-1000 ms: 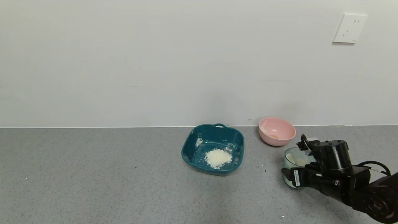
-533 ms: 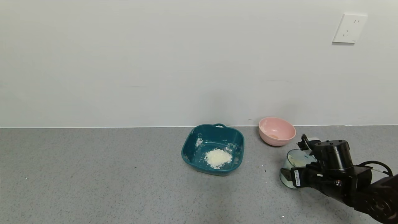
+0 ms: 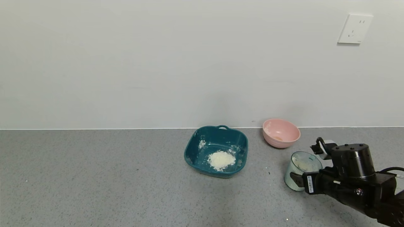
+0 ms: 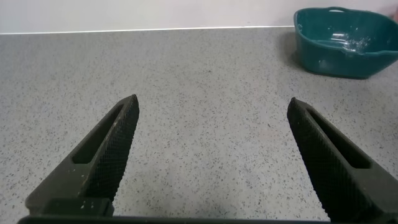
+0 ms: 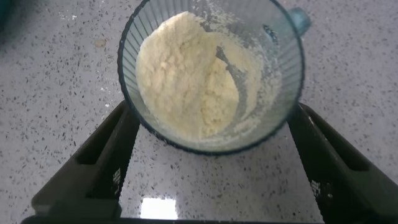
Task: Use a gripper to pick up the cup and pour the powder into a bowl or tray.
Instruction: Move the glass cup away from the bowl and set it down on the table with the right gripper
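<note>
The ribbed pale blue-green cup point(image 3: 298, 176) stands on the grey counter at the right, upright, with off-white powder point(image 5: 186, 68) inside. My right gripper point(image 3: 304, 164) is open, and its fingertips point(image 5: 124, 121) flank the cup's point(image 5: 273, 74) near sides above the counter. The dark teal basin point(image 3: 195, 145) sits to the cup's left with a heap of powder point(image 3: 221, 160) in it. My left gripper point(image 4: 212, 106) is open and empty high over bare counter, with the basin point(image 4: 336, 43) farther off.
A pink bowl point(image 3: 281, 133) stands by the wall just behind the cup, right of the basin. A wall socket point(image 3: 355, 28) is high on the right. Grey counter stretches away left of the basin.
My right gripper has drawn back to the right, so the cup now sits at its fingertips instead of deep between the fingers. The cup shifted slightly.
</note>
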Controlling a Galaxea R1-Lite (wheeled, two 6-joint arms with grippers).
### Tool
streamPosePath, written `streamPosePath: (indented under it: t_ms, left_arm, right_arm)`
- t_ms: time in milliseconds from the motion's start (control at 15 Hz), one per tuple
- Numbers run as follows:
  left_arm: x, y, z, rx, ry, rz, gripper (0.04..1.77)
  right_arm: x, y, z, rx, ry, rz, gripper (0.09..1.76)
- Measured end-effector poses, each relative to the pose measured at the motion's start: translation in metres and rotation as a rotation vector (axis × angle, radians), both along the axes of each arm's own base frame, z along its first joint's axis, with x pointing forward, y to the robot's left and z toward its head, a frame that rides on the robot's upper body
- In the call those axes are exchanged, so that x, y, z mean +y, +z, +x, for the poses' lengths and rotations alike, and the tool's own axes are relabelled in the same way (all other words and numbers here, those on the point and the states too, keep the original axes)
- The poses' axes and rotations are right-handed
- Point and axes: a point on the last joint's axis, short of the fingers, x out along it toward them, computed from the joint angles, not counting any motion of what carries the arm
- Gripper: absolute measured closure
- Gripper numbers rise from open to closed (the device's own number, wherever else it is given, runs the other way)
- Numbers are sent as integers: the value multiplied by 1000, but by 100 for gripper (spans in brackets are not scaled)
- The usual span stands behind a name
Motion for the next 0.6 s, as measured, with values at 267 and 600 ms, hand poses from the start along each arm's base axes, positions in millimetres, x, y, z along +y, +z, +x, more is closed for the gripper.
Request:
streamPosePath:
  t_ms: [267,600]
  left_arm:
    - [0,0,0,0,0,0,9]
    - [0,0,0,0,0,0,9]
  right_arm:
    - [-7,8,-21,-13,-5,0,16]
    - [-18,24,-49,-8,-14,-1,15]
